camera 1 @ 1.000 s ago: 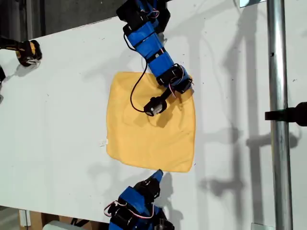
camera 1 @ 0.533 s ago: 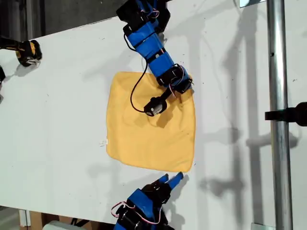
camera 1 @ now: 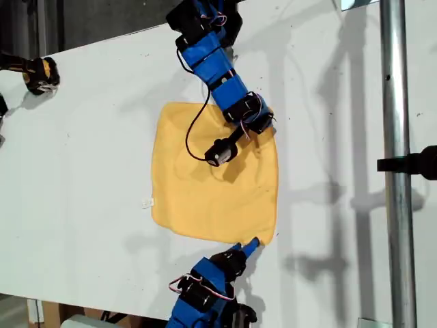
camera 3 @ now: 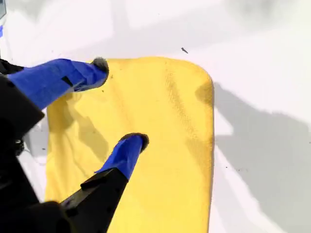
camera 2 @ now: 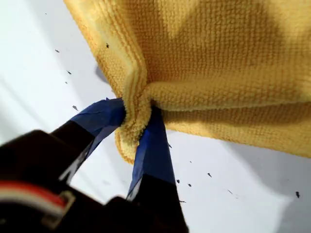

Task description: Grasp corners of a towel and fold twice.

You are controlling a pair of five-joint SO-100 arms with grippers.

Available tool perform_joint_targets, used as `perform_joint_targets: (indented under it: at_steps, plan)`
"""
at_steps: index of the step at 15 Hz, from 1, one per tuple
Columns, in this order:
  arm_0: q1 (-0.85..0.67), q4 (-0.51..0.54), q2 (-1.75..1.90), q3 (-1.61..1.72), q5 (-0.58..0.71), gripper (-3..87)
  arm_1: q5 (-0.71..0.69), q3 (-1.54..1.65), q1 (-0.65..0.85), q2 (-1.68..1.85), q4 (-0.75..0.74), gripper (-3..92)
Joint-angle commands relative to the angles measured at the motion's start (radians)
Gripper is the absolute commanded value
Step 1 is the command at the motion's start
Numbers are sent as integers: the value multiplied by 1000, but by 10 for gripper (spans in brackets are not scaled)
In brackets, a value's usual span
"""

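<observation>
First pinch on, second not yet.
My first gripper (camera 2: 137,121) is clamped on a bunched corner (camera 2: 130,138) of the towel (camera 1: 215,181), cloth squeezed between both jaws. My second gripper (camera 3: 121,107) is spread wide, jaws either side of the towel's edge, another corner (camera 3: 201,73) ahead of its tips.

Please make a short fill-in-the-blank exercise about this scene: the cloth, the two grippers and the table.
1. The towel lying on the table has the colour ____.
2. My first gripper is shut on a ____ of the towel.
3. The jaws of my second gripper stand ____ above the towel.
4. In the exterior view, a metal pole stands on the ____ side.

Missing words: yellow-orange; corner; open; right
</observation>
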Motion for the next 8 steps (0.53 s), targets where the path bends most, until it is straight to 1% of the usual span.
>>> perform_joint_targets:
  at_steps: [1,3,8]
  plan:
    - [3,-138,-12,89,-46,219,-8,-34,2,21,14,-1]
    - [25,-238,-58,160,-91,206,-8,-35,0,21,14,-1]
    - [80,-368,-253,150,-176,213,-8,-43,-3,20,14,-1]
